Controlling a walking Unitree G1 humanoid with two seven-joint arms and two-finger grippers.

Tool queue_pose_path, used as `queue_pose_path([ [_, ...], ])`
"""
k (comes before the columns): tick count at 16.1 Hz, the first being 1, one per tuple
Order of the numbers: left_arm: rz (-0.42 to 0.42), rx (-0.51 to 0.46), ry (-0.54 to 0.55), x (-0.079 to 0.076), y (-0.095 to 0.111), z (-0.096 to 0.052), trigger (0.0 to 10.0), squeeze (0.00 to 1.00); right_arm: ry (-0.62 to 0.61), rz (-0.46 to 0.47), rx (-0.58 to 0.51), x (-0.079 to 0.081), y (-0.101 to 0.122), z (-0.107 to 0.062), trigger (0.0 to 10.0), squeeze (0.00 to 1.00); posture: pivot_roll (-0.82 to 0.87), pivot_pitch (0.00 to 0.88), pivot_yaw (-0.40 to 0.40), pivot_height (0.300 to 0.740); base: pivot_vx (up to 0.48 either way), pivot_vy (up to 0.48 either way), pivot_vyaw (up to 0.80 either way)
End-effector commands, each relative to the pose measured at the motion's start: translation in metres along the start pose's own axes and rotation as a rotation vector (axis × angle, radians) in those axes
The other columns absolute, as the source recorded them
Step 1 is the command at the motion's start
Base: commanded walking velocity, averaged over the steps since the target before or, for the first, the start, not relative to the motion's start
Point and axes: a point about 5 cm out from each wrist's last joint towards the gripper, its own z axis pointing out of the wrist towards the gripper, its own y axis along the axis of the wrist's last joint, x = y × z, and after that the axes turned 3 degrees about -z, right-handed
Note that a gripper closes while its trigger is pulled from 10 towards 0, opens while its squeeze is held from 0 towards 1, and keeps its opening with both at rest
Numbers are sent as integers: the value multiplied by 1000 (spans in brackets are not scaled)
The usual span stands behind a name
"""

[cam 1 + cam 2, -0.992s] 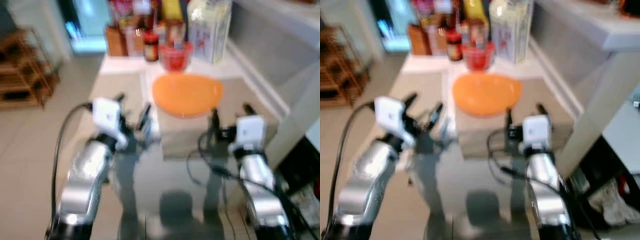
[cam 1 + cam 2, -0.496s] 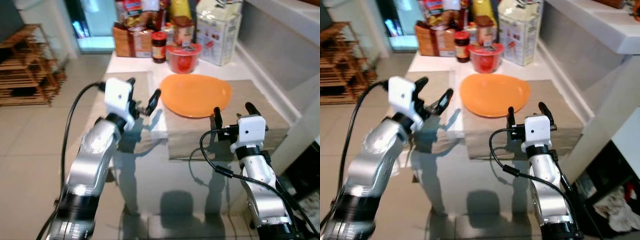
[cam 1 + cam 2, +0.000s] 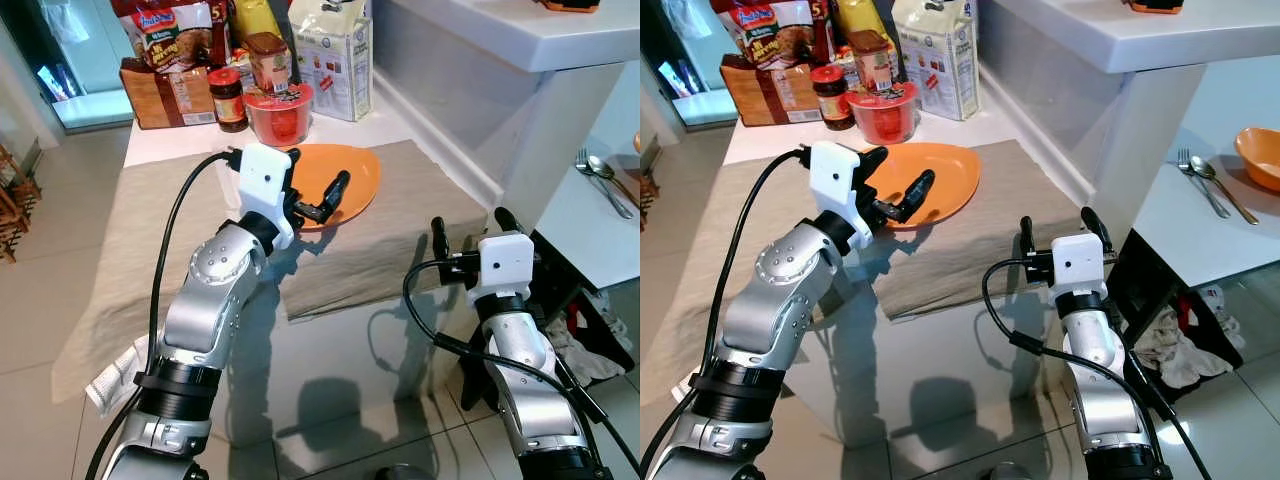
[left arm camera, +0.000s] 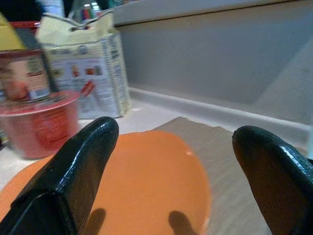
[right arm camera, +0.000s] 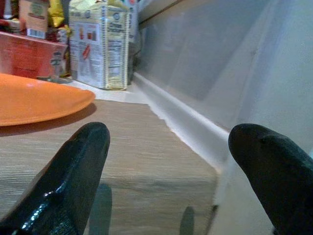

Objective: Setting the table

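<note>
Left eye view: orange plate [image 3: 335, 180] lying on beige cloth [image 3: 400, 230] over a white table [image 3: 330, 360], toward the cloth's far end. Beyond the plate, touching or just beside its far rim, red tub [image 3: 279, 112]; jar [image 3: 229, 99], snack bags [image 3: 165, 45] and carton [image 3: 334, 55] ranged behind that along the table's back edge. Right of the plate, bare cloth runs to a grey wall ledge [image 3: 440, 140]; near side of the plate also bare cloth, then the table's bare white front.

Left gripper [image 3: 318, 195] over the plate's near-left part, fingers [image 4: 83, 161] spread wide, nothing between them; shadows of both tips on the plate surface. Contact with the plate cannot be told.

Right gripper [image 3: 470, 232] well right of the plate, low over the cloth's near right corner, fingers [image 5: 73, 171] wide apart, holding nothing.

Farther right of the plate, past the ledge, white counter [image 3: 1200, 230] with fork [image 3: 1200, 185], spoon [image 3: 1220, 185] and orange bowl [image 3: 1260, 155].
</note>
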Motion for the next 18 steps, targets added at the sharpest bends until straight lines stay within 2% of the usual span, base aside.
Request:
queue_pose_path([
  [1, 5, -5, 39, 7, -1, -6, 10000, 0, 28, -3, 0, 4, 1, 2, 10000, 0, -77, 0, 53, 736, 386, 285, 0],
  [3, 22, -13, 40, 5, 0, -7, 10000, 0, 33, -4, -1, 5, 1, 3, 10000, 0, -73, 0, 52, 736, 414, 142, 0],
  [6, 37, -26, -16, -13, 3, -7, 10000, 0, 47, -5, -3, 8, 1, 3, 10000, 0, -71, 0, 50, 736, 455, 0, 0],
  [9, 51, -31, -12, -17, 2, -8, 10000, 0, 56, -6, -3, 8, 0, 4, 10000, 0, -68, 0, 43, 736, 458, 0, 0],
  [11, 50, -38, 0, -18, 3, -8, 10000, 0, 60, -7, -10, 8, 1, 4, 10000, 0, -68, 0, 43, 736, 0, 0, 0],
  [12, 47, -42, 8, -18, 3, -8, 10000, 0, 60, -6, -20, 8, 3, 5, 10000, 0, -69, 0, 40, 736, 0, 0, 0],
  [15, 44, -40, 90, -3, -2, -17, 10000, 0, 57, -11, -46, 6, 7, 5, 10000, 0, -74, 0, 40, 736, 0, 0, 0],
  [16, 56, -3, 95, 2, -9, -21, 10000, 0, 56, -12, -45, 5, 6, 4, 10000, 0, -74, 0, 40, 736, 0, 0, 0],
  [17, 6, 40, 96, 7, -15, -20, 10000, 0, 55, -11, -46, 5, 6, 5, 10000, 0, -70, 0, 39, 736, 0, 0, 0],
  [18, -6, 58, 100, 10, -17, -19, 10000, 0, 54, -11, -47, 6, 6, 5, 10000, 0, -70, 0, 39, 736, 0, 0, 0],
])
